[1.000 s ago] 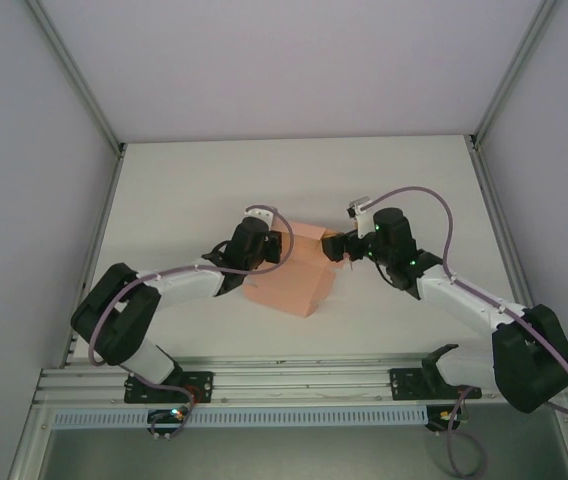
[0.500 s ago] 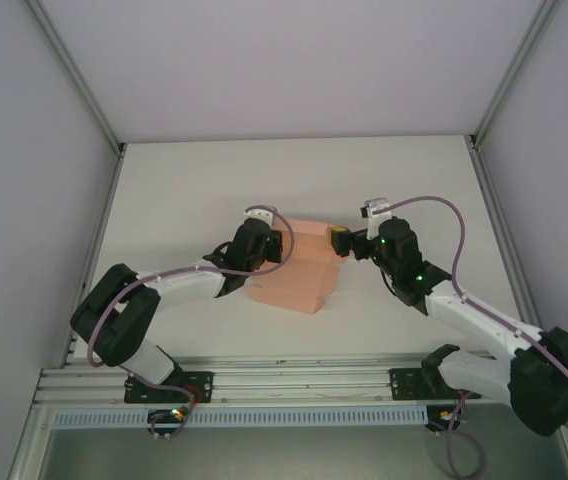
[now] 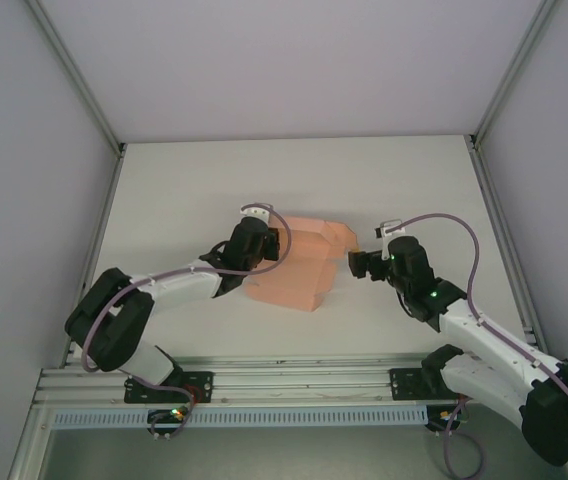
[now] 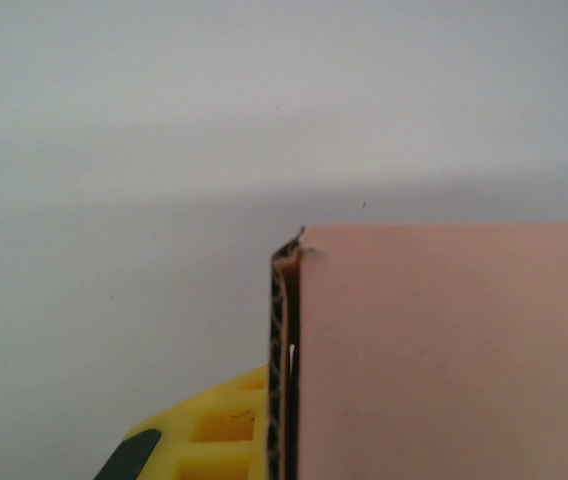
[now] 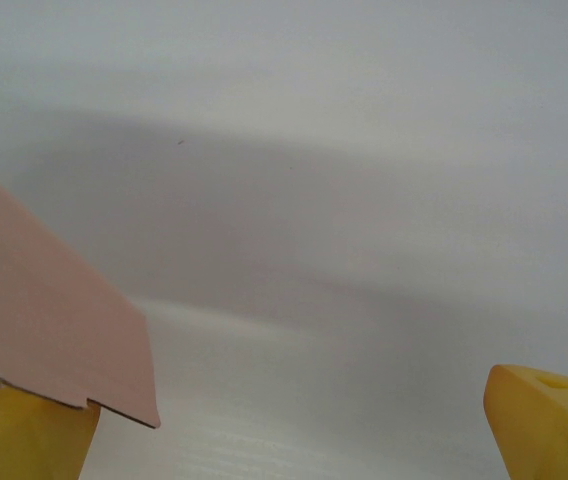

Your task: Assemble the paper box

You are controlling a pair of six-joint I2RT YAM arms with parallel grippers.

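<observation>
The paper box (image 3: 299,268) lies partly folded near the middle of the white table (image 3: 184,190). The left gripper (image 3: 272,245) is clamped on its left edge, the card standing against a yellow finger (image 4: 214,430). The right gripper (image 3: 354,263) sits just beside the sheet's right flap, its fingers spread wide apart. One flap corner (image 5: 44,310) lies over one of those fingers (image 5: 24,440).

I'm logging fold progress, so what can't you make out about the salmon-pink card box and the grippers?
Top view: the left gripper covers its own fingertips and an edge of the salmon-pink card box.
Left wrist view: the box hides one finger, so grip unconfirmed.
Right wrist view: the frame edge cuts off most of the box.
</observation>
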